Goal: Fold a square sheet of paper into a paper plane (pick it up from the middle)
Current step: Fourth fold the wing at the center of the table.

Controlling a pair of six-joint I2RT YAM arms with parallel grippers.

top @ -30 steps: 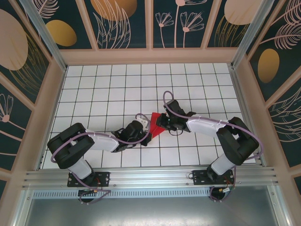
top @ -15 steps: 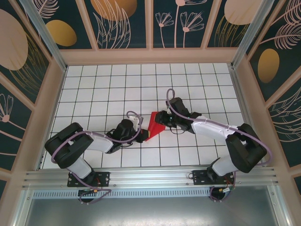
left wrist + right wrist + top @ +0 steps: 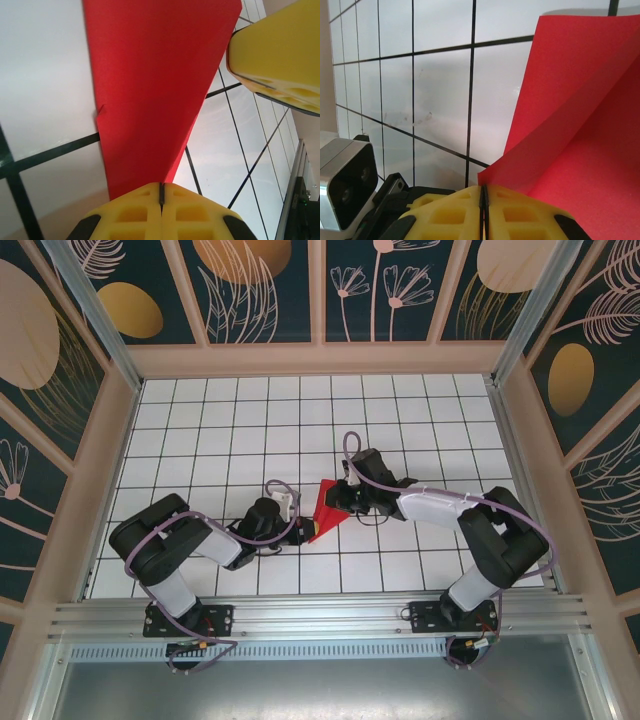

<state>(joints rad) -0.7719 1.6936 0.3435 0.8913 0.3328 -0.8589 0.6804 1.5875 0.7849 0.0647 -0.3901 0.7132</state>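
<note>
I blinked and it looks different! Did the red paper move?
Yes. Seen from above, the red paper has slid a little to the left and slightly nearer the front, judged against the lines of the white tiles.

Nothing legible anywhere: no text, label, brand, number or sign to read
</note>
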